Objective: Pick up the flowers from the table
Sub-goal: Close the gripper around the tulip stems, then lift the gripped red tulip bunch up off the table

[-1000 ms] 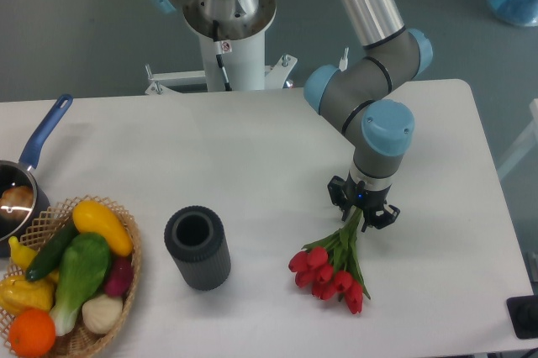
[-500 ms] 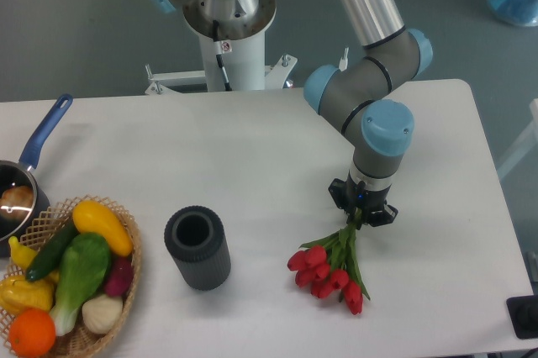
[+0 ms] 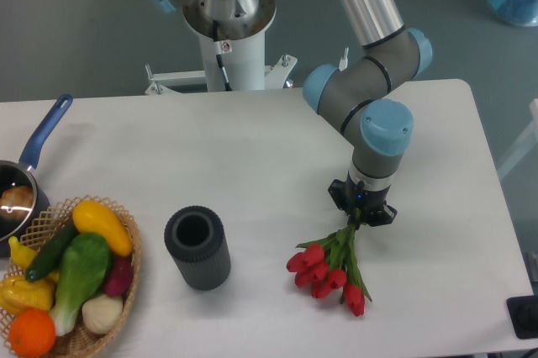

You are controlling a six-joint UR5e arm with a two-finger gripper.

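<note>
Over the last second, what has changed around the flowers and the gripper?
The gripper narrowed from a wider spread onto the stem end of the flowers and now looks shut on it. The bunch shifted only slightly, its red heads still low over the table; whether it has left the surface is unclear. The dark cylinder, basket and saucepan stayed put.

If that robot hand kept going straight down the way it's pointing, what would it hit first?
The hand points down and is already at the stem end of the flowers, so those stems come first, with the white table right beneath. From this single view, the remaining height is hard to judge.
</note>
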